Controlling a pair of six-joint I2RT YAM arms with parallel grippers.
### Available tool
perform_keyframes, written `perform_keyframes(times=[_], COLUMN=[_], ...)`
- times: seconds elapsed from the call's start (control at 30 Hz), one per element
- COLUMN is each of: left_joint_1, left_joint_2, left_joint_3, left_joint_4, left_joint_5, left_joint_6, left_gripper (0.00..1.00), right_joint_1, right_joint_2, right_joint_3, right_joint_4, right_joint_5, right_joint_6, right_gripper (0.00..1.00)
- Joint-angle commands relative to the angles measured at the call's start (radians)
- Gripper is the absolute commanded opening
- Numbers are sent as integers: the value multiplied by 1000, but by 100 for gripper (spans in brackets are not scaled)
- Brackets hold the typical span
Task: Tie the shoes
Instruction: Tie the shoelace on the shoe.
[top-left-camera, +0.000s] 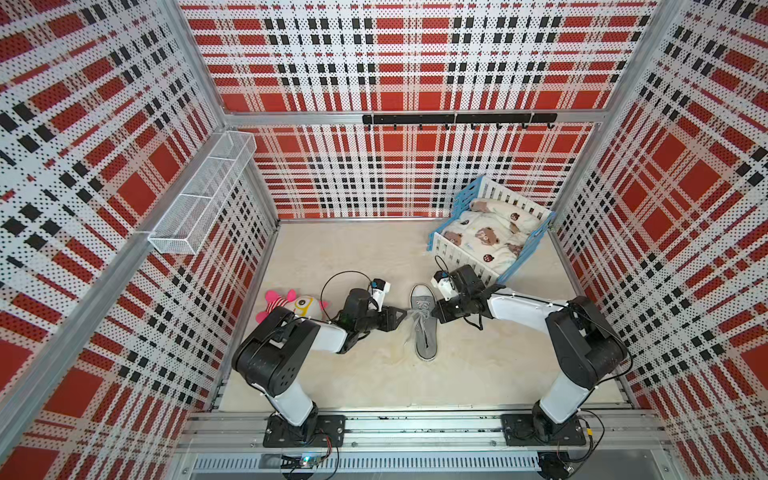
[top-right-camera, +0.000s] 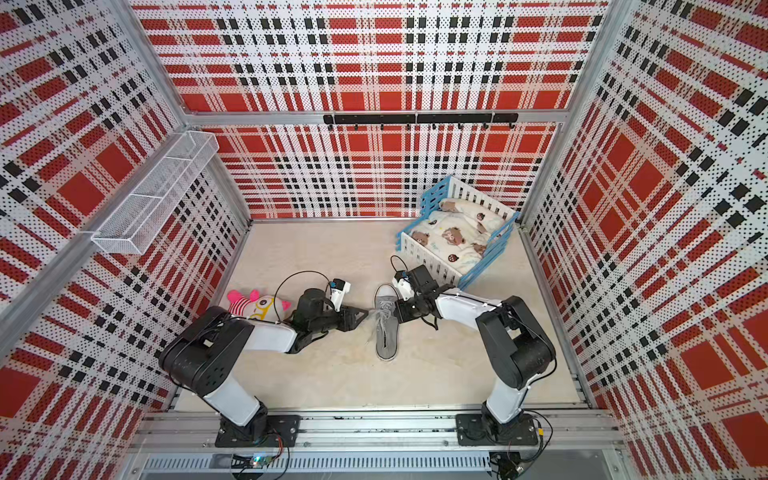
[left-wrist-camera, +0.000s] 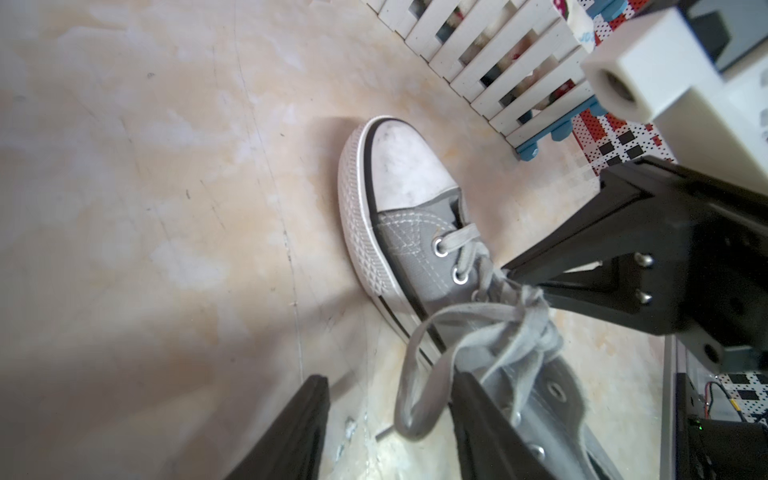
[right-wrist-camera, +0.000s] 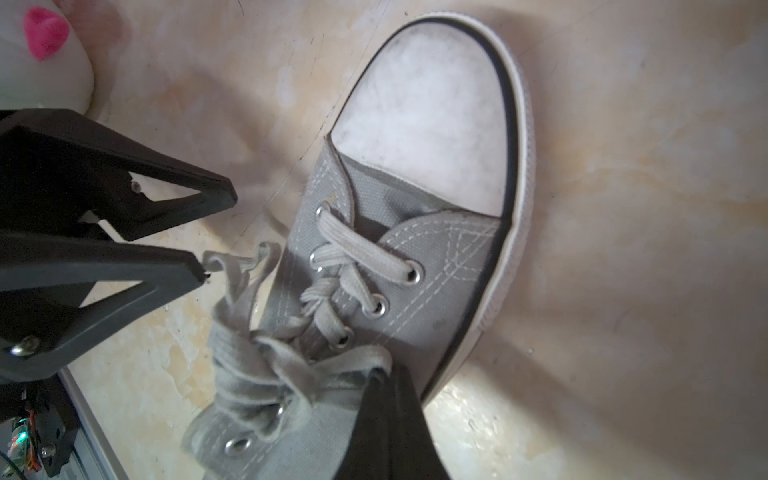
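The grey shoe (top-left-camera: 424, 332) (top-right-camera: 386, 336) lies mid-floor in both top views, its white toe cap (left-wrist-camera: 405, 174) (right-wrist-camera: 424, 124) pointing to the back wall. Its pale laces (left-wrist-camera: 503, 328) (right-wrist-camera: 266, 374) are bunched in a loose tangle over the tongue. My left gripper (top-left-camera: 402, 312) (top-right-camera: 365, 311) (left-wrist-camera: 390, 378) stands open at the shoe's left side; a lace loop (left-wrist-camera: 415, 399) hangs in the gap against one finger, not pinched. My right gripper (top-left-camera: 434, 311) (top-right-camera: 397, 312) (right-wrist-camera: 384, 372) is at the shoe's right side, shut on a flat stretch of lace.
A pink-striped plush toy (top-left-camera: 295, 305) lies on the floor behind the left arm. A blue and white toy crib (top-left-camera: 490, 232) with bedding stands at the back right, close to the right arm's wrist. A wire basket (top-left-camera: 203, 195) hangs on the left wall.
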Motion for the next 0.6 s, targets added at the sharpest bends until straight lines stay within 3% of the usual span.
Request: perform_keyframes(times=[0.0,0.23,0.57], left_joint_1=[-10,-41,6], left_joint_2=[-9,32,-49], left_joint_3=[-3,30,-37], left_joint_4=[37,44,112], left_joint_5=[11,18,-9], left_joint_6=[46,64,29], left_gripper=[53,54,54], right_joint_1=[5,5,6], right_joint_2=[-16,-23,-22], right_joint_3=[14,7,6], right_joint_4=[-1,-5,0], right_joint_5=[9,11,6], right_joint_6=[1,0,-2], right_gripper=[0,0,0])
